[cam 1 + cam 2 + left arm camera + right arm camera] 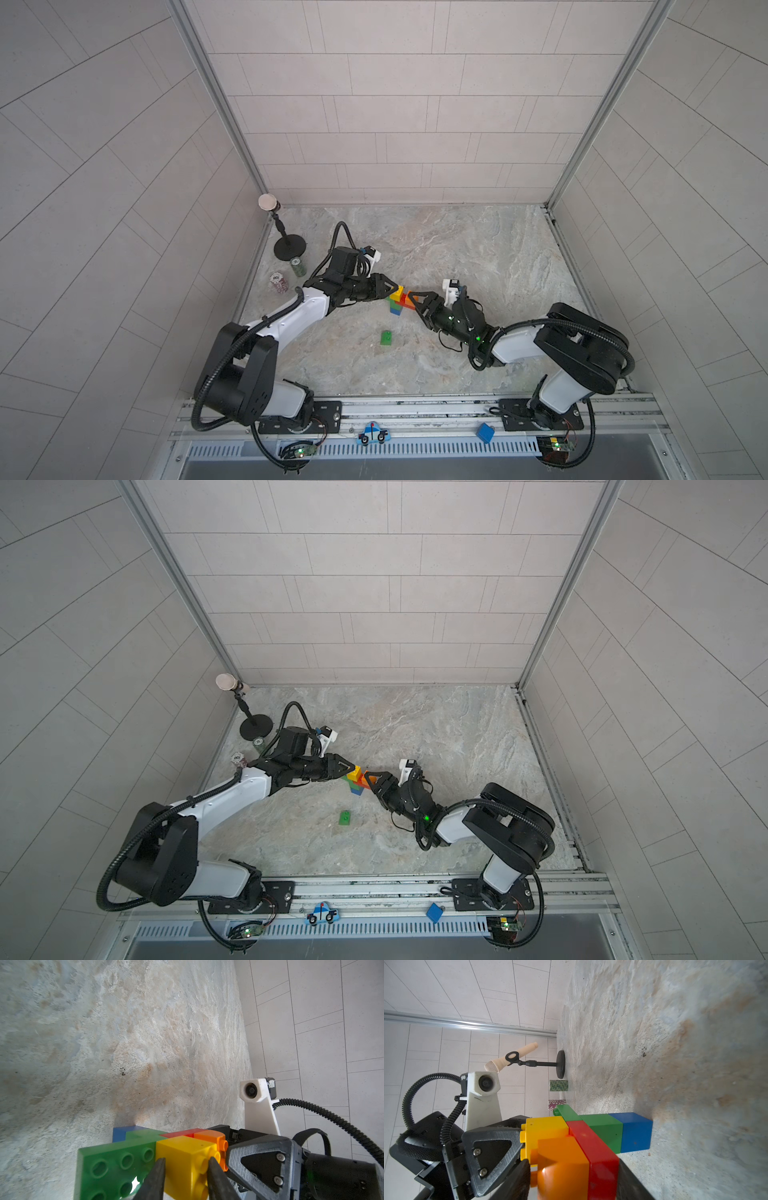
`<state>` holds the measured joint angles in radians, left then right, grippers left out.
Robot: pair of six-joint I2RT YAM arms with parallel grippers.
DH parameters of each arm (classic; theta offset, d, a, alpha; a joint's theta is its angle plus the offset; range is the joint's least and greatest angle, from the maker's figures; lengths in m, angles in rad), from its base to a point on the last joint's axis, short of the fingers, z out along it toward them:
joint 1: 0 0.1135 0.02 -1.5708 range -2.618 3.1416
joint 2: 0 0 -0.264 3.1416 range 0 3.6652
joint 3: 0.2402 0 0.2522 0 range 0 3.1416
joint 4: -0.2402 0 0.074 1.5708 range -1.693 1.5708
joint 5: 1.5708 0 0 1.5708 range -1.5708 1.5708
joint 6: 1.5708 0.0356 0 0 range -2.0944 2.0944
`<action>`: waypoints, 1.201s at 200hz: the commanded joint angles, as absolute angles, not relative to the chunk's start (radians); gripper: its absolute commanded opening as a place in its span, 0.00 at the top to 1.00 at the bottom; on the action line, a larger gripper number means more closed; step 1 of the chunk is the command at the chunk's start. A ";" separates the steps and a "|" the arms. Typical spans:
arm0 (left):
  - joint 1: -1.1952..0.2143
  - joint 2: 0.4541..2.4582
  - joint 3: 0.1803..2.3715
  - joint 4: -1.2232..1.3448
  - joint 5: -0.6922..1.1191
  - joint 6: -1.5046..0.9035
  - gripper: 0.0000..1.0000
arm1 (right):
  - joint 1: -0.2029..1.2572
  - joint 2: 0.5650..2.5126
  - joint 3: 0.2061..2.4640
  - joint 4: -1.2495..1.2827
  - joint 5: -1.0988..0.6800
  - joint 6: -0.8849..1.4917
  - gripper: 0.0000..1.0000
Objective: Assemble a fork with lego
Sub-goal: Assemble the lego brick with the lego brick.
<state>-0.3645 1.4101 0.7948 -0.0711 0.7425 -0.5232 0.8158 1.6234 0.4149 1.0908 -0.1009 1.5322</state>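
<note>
A: How much is built?
B: The fork (397, 301) is stood upright on the worktop (457, 257), one prong lacking. A green brick (386, 337) is left loose nearby.
A: The hands?
B: The yellow prong (182, 1147) is pinched by the left hand (186, 1159). The orange prong (562, 1157) and red crossbar (591, 1147) are clasped wide by the right hand (574, 1167).

Both top views are evenly and softly lit in muted grey, with no hard shadows. Only faint, diffuse shade lies on the table (457, 249) close around the fork (398, 300). Wide-angle distortion bows the tile lines of the walls (374, 104) far out from the fork. In the left wrist view a soft shadow sits just behind the fork (182, 1153), and the fingers (154, 1180) of the left gripper (185, 1178) in front of it are blurred. In the right wrist view a small white glare spot marks the fork's orange brick (562, 1163), and the table well beyond the fork looks smeared.
</note>
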 commanded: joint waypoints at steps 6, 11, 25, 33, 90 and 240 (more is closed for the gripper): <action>-0.362 1.435 0.793 -0.127 0.710 -0.506 0.63 | 0.802 1.590 0.408 1.115 -0.081 1.522 0.12; -0.362 1.435 0.794 -0.127 0.711 -0.506 0.63 | 0.798 1.575 0.407 1.103 -0.078 1.510 0.10; -0.362 1.437 0.799 -0.126 0.715 -0.506 0.63 | 0.789 1.518 0.401 1.027 -0.062 1.465 0.07; -0.362 1.439 0.801 -0.126 0.718 -0.507 0.63 | 0.786 1.473 0.402 0.958 -0.051 1.423 0.06; -0.362 1.429 0.815 -0.111 0.742 -0.526 0.59 | 0.780 1.095 0.511 0.260 0.128 1.027 0.07; -0.362 1.399 0.852 -0.094 0.774 -0.557 0.51 | 0.748 0.902 0.497 0.020 0.216 0.904 0.08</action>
<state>-0.3645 1.4231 0.8173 -0.0887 0.7605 -0.5533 0.7498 0.9188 0.4801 0.0696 0.1844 0.9382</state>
